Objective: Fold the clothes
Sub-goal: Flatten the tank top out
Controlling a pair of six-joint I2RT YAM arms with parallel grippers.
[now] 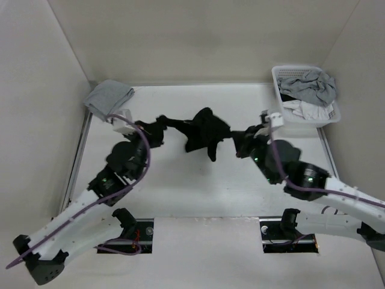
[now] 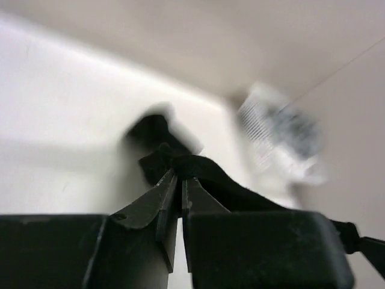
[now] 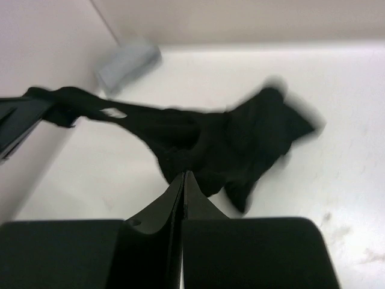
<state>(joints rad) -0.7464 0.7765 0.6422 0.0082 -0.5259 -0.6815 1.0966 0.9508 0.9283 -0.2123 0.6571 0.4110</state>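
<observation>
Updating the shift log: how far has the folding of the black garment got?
Done: the black garment is picked up and looks lifted off the table, bunched in the middle. In hand: the left claw and the right claw are each shut on one end, holding it stretched between them. Left: lay it flat and make every fold; no neat fold shows yet.

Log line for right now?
left gripper shut on black garment | right gripper shut on it | state: bunched, strung between both | fold: not done

Black garment (image 1: 204, 135) hangs bunched, stretched sideways, seemingly lifted.
</observation>
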